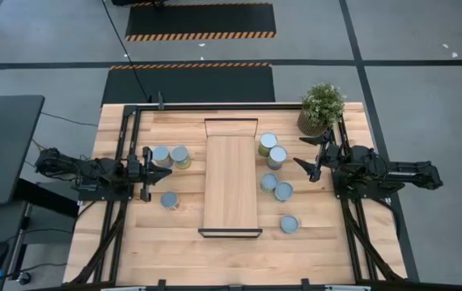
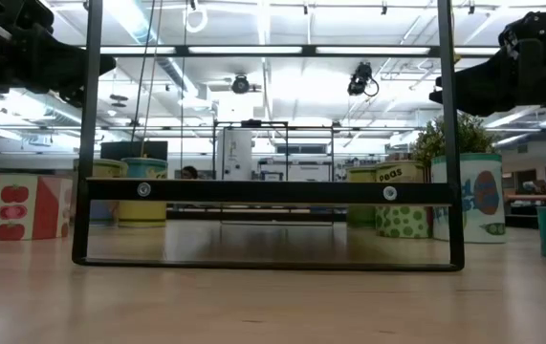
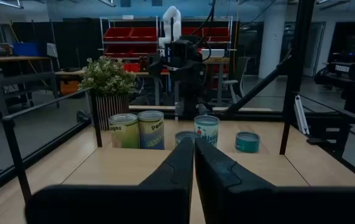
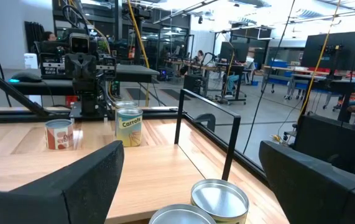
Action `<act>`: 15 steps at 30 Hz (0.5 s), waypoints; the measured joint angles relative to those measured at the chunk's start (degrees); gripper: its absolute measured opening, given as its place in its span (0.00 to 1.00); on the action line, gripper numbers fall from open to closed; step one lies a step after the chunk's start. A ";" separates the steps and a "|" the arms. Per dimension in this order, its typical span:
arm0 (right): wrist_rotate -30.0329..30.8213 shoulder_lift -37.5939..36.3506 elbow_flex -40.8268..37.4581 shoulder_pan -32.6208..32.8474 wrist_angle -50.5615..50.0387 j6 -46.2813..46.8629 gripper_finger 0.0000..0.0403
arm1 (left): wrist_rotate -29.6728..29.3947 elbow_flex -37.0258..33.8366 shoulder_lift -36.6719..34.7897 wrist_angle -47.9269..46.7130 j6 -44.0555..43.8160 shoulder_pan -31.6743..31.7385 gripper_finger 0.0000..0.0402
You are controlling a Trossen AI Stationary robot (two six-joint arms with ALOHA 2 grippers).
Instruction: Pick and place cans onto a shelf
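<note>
**Waiting over an unloaded shelf**

Standing by the table, I see the shelf (image 1: 231,186) lying down the middle of the wooden tabletop (image 1: 117,250) with nothing on it. Three cans sit left of it: two side by side (image 1: 171,157) and one nearer (image 1: 168,200). Five sit right of it, two of them (image 1: 272,150) by the potted plant (image 1: 321,107) at the far right corner. The left gripper (image 1: 159,167) hovers beside the left pair, fingers (image 3: 180,163) pressed together on nothing. The right gripper (image 1: 310,153) hangs near the plant, fingers (image 4: 84,177) spread wide apart just to the right of two cans.
</note>
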 joint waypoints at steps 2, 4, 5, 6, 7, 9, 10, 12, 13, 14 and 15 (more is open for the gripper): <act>-0.01 0.00 0.00 0.00 0.00 -0.01 0.95 | -0.01 -0.02 0.00 0.01 -0.03 0.00 0.06; 0.01 0.00 0.02 -0.02 0.00 -0.01 0.95 | 0.02 -0.01 0.00 0.43 -1.58 0.00 0.06; -0.01 -0.01 -0.01 0.00 0.00 0.01 0.95 | -0.01 0.01 0.00 0.79 -3.25 -0.01 0.06; 0.01 0.01 0.02 0.01 0.00 0.00 0.95 | -0.03 0.00 0.02 2.01 -3.59 0.01 0.06; 0.01 0.01 0.00 -0.01 0.00 0.01 0.95 | -0.17 -0.02 0.02 4.34 -3.04 0.16 0.06; -0.01 -0.02 0.00 0.00 0.00 -0.01 0.95 | -0.70 -0.02 -0.02 9.28 -1.19 0.54 0.06; 0.00 -0.02 0.00 0.00 0.00 0.00 0.95 | -0.94 -0.01 0.02 11.87 -0.15 0.76 0.06; -0.01 -0.02 0.02 -0.02 0.17 0.02 0.95 | -1.77 0.00 -0.01 16.35 0.32 1.14 0.06; 0.01 0.01 0.01 -0.01 0.95 0.21 0.95 | -2.39 -0.02 -0.02 17.42 0.41 1.35 0.06; 0.06 0.01 -0.01 -0.01 2.68 0.89 0.95 | -3.17 -0.02 -0.01 18.03 0.51 1.61 0.06; 1.31 -0.01 0.01 -0.16 5.00 2.56 0.95 | -4.35 -0.02 0.00 18.36 0.52 1.87 0.06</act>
